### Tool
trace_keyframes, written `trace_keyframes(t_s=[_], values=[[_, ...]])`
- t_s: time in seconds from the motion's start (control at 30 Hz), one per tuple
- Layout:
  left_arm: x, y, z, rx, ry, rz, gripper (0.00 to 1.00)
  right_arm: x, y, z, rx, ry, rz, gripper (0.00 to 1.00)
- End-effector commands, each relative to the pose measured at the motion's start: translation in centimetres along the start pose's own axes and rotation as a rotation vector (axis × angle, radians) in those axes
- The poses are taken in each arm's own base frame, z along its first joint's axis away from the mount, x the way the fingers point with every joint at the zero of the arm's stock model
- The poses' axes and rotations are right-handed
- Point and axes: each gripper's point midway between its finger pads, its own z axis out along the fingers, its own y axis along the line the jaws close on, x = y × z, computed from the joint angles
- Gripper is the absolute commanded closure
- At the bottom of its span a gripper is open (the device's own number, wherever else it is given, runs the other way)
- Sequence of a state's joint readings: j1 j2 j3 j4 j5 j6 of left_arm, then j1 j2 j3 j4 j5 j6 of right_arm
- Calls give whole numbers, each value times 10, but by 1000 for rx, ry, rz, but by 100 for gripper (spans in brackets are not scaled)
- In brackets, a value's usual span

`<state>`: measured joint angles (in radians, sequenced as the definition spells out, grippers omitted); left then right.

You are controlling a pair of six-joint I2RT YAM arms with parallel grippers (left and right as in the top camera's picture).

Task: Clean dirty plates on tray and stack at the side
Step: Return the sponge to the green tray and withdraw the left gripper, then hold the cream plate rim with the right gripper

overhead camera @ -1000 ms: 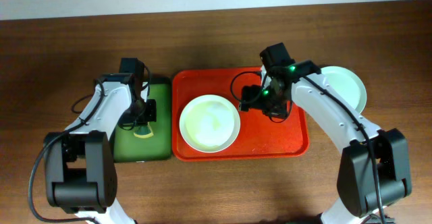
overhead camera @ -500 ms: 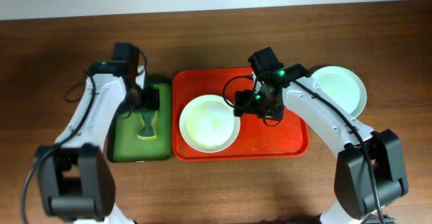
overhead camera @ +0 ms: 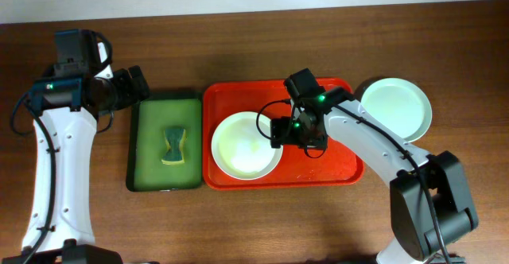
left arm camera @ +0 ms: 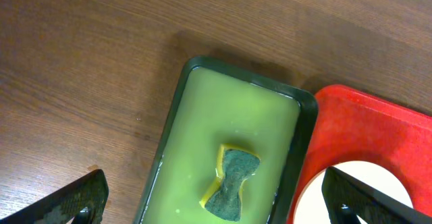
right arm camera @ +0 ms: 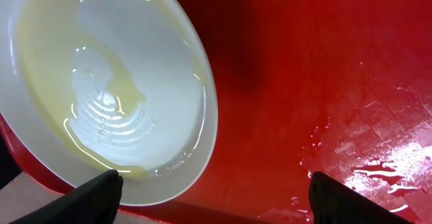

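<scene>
A cream-white plate (overhead camera: 245,145) with wet yellowish smears (right arm camera: 108,82) lies on the left half of the red tray (overhead camera: 338,157). My right gripper (overhead camera: 277,133) hangs open low over this plate's right rim, with rim and bare wet tray (right arm camera: 304,82) showing between its fingers (right arm camera: 216,183). A pale blue-green plate (overhead camera: 396,106) rests on the table to the right of the tray. My left gripper (overhead camera: 134,84) is open and empty, raised above the table by the green tray's back left corner (left arm camera: 214,183).
A smaller green tray (overhead camera: 151,165) with a dark rim (left arm camera: 202,65) sits just left of the red tray. A yellow sponge with a dark scouring face (left arm camera: 233,183) lies in it (overhead camera: 173,145). Bare wooden table surrounds the trays.
My left gripper opened, let go of the sponge in the green tray, and rose back and to the left. My right gripper moved left to the plate's right rim.
</scene>
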<state>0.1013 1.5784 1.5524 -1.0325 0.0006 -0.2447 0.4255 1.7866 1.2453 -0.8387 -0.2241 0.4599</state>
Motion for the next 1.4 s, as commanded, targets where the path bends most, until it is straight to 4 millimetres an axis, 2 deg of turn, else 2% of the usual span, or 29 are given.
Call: trace_keyframes(t_s=[0.0,0.4,0.8,0.97,1.2,1.3,1.37], values=[[-4,-1,-7,7,-19,-15,1,0,0,-1,11,-19,-17,11],[-4,-1,-7,7,-19,-15,1,-1,-3,0,21,-23,-16,11],[-4,-1,-7,7,-19,-15,1,4,-16,27,29,-57,5,12],[-4,-1,-7,7,-19,-15,1,4,-17,28,27,-60,5,12],[-4,-1,-7,7,-19,-15,1,3,-16,30,23,-69,11,17],[-4,-1,-7,7,-19,-15,1,2,-16,30,19,-74,34,22],[-4,-1,-7,7,-19,-15,1,1,-15,30,18,-76,39,34]])
